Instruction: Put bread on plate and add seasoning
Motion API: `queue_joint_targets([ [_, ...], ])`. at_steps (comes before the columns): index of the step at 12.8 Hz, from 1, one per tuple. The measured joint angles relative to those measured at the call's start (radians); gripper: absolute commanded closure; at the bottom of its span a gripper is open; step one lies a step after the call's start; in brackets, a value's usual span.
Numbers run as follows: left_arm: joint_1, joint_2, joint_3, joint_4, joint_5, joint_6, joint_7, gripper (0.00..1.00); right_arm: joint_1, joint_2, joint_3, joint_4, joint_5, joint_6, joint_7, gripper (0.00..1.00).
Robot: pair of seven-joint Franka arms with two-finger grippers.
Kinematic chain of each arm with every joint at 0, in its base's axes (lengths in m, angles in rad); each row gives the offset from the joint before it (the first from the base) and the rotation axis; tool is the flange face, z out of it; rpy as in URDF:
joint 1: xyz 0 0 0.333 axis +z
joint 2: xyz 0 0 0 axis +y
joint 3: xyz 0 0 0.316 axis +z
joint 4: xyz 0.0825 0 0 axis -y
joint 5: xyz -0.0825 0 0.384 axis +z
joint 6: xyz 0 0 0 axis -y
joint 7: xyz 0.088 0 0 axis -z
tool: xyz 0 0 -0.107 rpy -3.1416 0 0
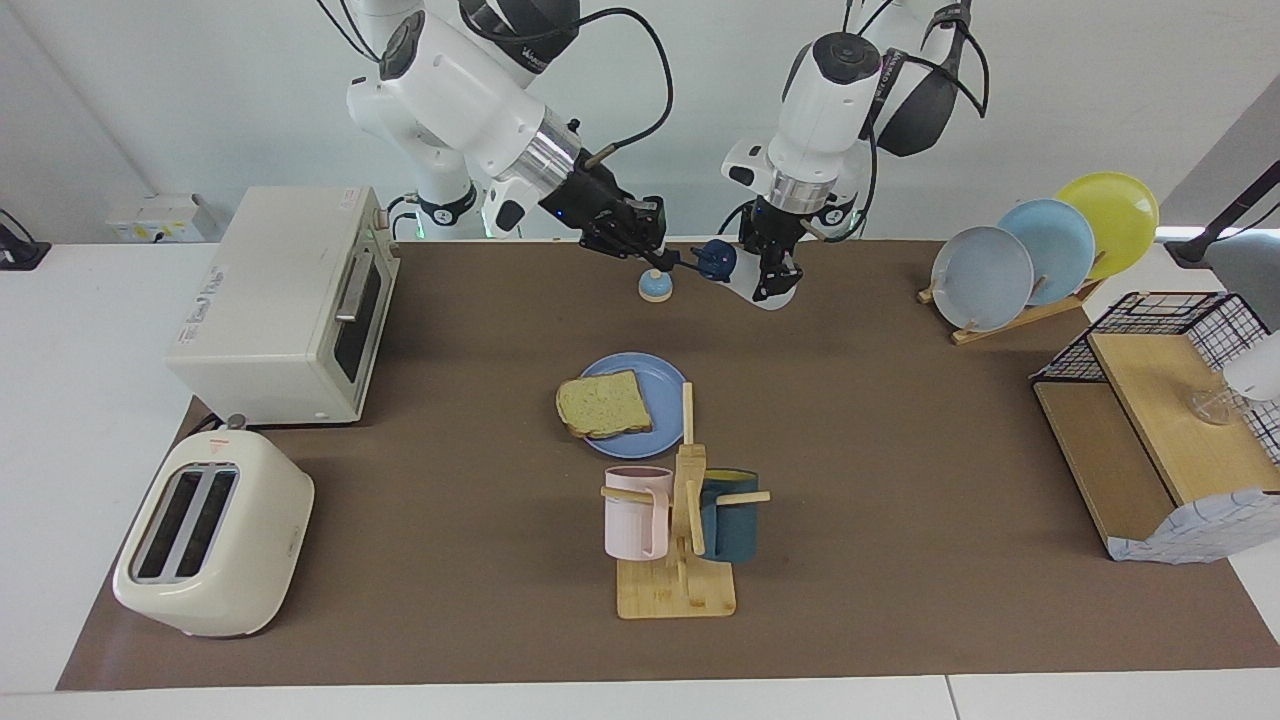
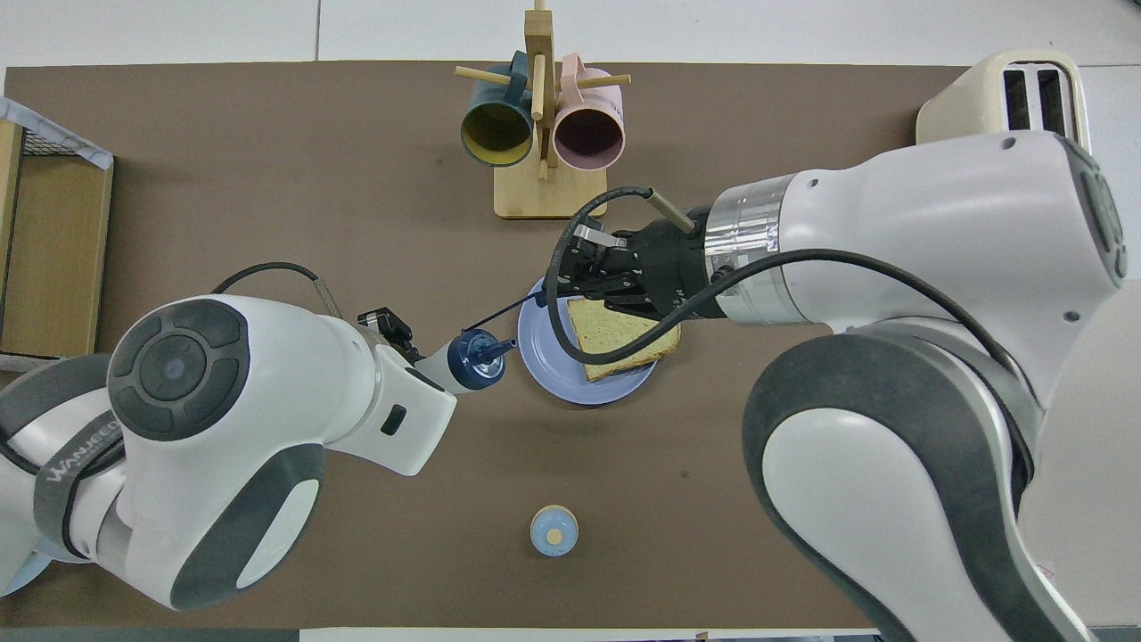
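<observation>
**Bottle held up, toast waiting on the plate**

The small translucent white bottle with a navy looped cap is clamped in the left gripper, tilted, cap toward the right gripper, whose fingers pinch the cap's loop strap. Both hang over the middle of the mat. The square toasted slice lies mid-mat on the round medium-blue plate, so the bottle must travel there. A blue-and-tan bell sits near the mat's robot-side edge.

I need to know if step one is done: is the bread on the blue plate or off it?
On it. The bread lies flat on the plate, one edge overhanging the rim.
</observation>
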Motion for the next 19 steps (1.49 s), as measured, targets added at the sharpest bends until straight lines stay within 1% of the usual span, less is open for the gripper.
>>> queue_joint_targets([
  [1,0.0,0.0,0.0,0.0,0.0,0.0,0.0,1.0,0.0,0.0,0.001,-0.004,-0.007,-0.001,-0.018,0.01],
  [3,0.0,0.0,0.0,-0.001,0.0,0.0,0.0,1.0,0.002,-0.001,0.004,-0.007,-0.051,-0.002,-0.026,0.0],
  [5,0.001,0.0,0.004,-0.011,0.001,-0.003,0.0,1.0,0.0,-0.011,0.001,-0.007,-0.145,-0.017,-0.028,0.0],
  [8,0.002,0.0,0.006,-0.017,0.008,-0.003,0.0,1.0,-0.003,-0.034,-0.029,-0.004,-0.388,-0.122,-0.033,0.0],
  [9,0.002,0.0,0.006,-0.017,0.012,-0.003,0.0,1.0,-0.006,-0.047,-0.056,-0.003,-0.438,-0.18,-0.049,0.0],
  [11,0.002,0.0,0.007,-0.017,0.029,-0.003,0.0,1.0,-0.036,-0.079,-0.119,0.004,-0.524,-0.327,-0.159,0.0],
  [14,0.003,0.0,0.009,-0.017,0.087,-0.003,-0.001,1.0,-0.055,-0.096,-0.238,0.072,-0.635,-0.509,-0.325,0.0],
  [17,0.003,0.005,0.009,-0.018,0.179,-0.003,-0.037,1.0,-0.052,-0.121,-0.325,0.097,-0.666,-0.607,-0.448,0.0],
  [19,0.002,0.023,0.006,-0.019,0.239,-0.003,-0.092,1.0,-0.052,-0.131,-0.368,0.087,-0.67,-0.619,-0.483,0.0],
])
